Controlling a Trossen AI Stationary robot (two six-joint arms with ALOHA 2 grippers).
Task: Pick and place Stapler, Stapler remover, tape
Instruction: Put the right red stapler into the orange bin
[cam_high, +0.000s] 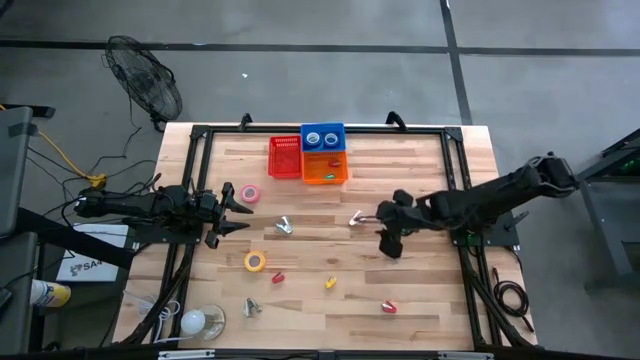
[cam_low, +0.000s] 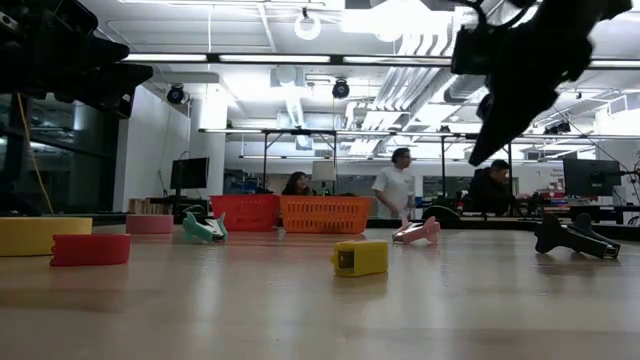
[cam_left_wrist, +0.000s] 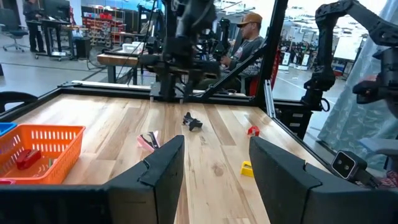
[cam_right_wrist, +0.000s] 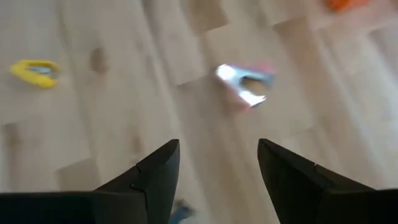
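Looking down from high: right gripper (cam_high: 384, 232) hovered empty, fingers apart, near pink staple remover (cam_high: 356, 218) on tabletop (cam_high: 420, 290); left gripper (cam_high: 238, 212), apart, beside pink tape (cam_high: 249, 193). Right wrist: remover (cam_right_wrist: 246, 84) lay ahead, yellow stapler (cam_right_wrist: 36, 71) well apart.

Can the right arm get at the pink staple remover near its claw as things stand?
Probably yes: the right claw is open and empty, the pink staple remover lies close beside it on bare table, and nothing stands between.
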